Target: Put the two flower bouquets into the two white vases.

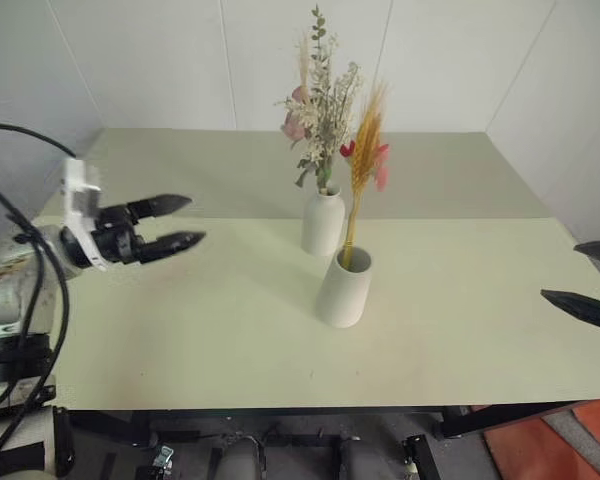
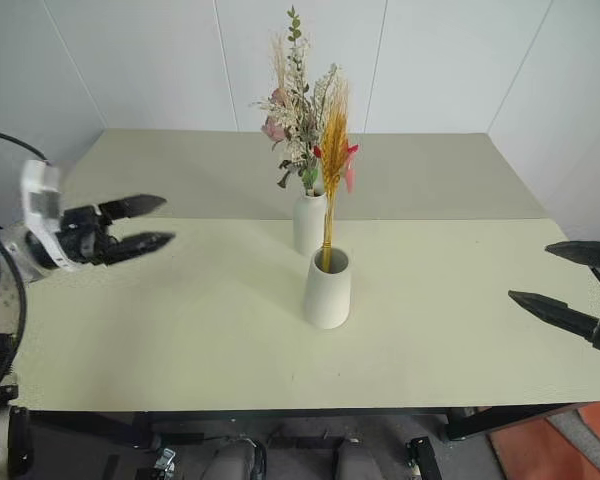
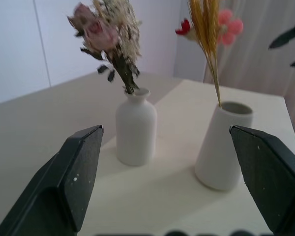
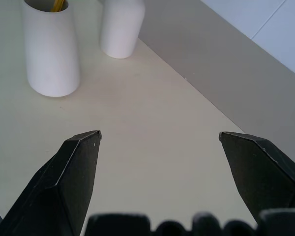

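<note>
Table (image 1: 230,330): pale yellow-green top, plain, no pattern; far section slightly greyer.
Bottle-shaped vase (image 1: 323,222): matte white, plain.
Tapered vase (image 1: 343,288), just in front of bottle-shaped vase: matte white, plain; inside of mouth grey.
Bushy bouquet (image 1: 320,105), in bottle-shaped vase: pale pink blooms, beige/cream sprigs, dark green leaves.
Wheat bundle (image 1: 364,150), in tapered vase: yellow-orange stalks w/ red and pink flowers.
Left gripper (image 1: 180,222): black fingers, white bracket behind.
Right gripper (image 2: 558,283): black fingers.
Wall (image 1: 160,60) behind table: white panels, thin grey seams.
</note>
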`<action>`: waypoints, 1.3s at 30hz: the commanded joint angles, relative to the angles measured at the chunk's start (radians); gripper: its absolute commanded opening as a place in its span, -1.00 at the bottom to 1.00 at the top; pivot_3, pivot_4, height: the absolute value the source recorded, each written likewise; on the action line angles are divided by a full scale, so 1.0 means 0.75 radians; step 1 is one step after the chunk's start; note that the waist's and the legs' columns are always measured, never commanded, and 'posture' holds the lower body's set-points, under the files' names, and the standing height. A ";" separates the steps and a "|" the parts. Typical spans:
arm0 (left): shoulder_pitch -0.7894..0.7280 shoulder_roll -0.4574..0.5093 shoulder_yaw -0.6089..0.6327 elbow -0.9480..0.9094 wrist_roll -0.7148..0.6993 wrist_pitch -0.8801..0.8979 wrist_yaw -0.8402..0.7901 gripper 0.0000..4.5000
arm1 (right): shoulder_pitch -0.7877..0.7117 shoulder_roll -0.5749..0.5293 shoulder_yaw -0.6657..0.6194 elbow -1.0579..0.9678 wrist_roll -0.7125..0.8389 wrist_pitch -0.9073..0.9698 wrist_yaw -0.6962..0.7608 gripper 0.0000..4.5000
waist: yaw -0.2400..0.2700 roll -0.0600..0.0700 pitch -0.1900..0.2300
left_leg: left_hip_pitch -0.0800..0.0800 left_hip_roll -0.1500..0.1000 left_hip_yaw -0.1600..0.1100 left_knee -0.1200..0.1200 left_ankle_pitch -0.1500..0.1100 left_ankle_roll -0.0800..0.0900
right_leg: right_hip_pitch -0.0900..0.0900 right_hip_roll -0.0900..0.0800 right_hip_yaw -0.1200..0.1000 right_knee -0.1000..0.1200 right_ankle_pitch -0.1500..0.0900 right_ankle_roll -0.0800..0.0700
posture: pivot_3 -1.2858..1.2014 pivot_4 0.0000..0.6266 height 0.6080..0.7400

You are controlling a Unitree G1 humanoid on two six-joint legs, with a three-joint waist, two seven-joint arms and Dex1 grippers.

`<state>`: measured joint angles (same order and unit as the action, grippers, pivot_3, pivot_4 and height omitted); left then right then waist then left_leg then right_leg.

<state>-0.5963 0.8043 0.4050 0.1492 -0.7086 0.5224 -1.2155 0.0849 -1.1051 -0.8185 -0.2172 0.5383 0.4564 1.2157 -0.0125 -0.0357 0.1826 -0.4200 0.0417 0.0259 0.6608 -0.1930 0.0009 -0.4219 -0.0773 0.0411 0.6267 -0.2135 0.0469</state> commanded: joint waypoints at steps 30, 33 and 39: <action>0.162 0.077 0.056 -0.153 -0.097 -0.129 0.048 0.98 | -0.160 -0.004 0.167 0.067 -0.032 -0.087 -0.030 1.00 | 0.001 0.000 0.000 | 0.001 0.002 0.004 0.000 0.000 0.000 | 0.000 0.001 0.001 0.001 0.001 -0.001 | 0.03 -0.52 1.00; 0.150 0.112 0.041 -0.150 -0.105 -0.084 0.002 0.98 | -0.166 0.013 0.178 0.047 -0.021 -0.081 -0.058 1.00 | -0.001 0.000 0.000 | 0.001 0.002 0.004 0.000 0.000 0.000 | -0.001 0.001 0.001 0.001 0.001 -0.001 | 0.03 -0.52 1.00; 0.115 0.152 0.003 -0.100 -0.059 -0.084 -0.047 0.98 | -0.140 0.028 0.167 0.016 -0.005 -0.070 -0.061 1.00 | -0.004 0.000 0.000 | 0.001 0.002 0.004 0.000 0.000 0.000 | -0.001 0.001 0.002 0.001 0.000 -0.002 | 0.03 -0.52 1.00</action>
<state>-0.4843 0.8995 0.4055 0.0681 -0.7517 0.4634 -1.2383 -0.0211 -1.0851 -0.6457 -0.1849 0.5218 0.4074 1.1760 -0.0153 -0.0357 0.1824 -0.4189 0.0434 0.0289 0.6607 -0.1930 0.0009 -0.4226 -0.0763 0.0423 0.6275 -0.2132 0.0457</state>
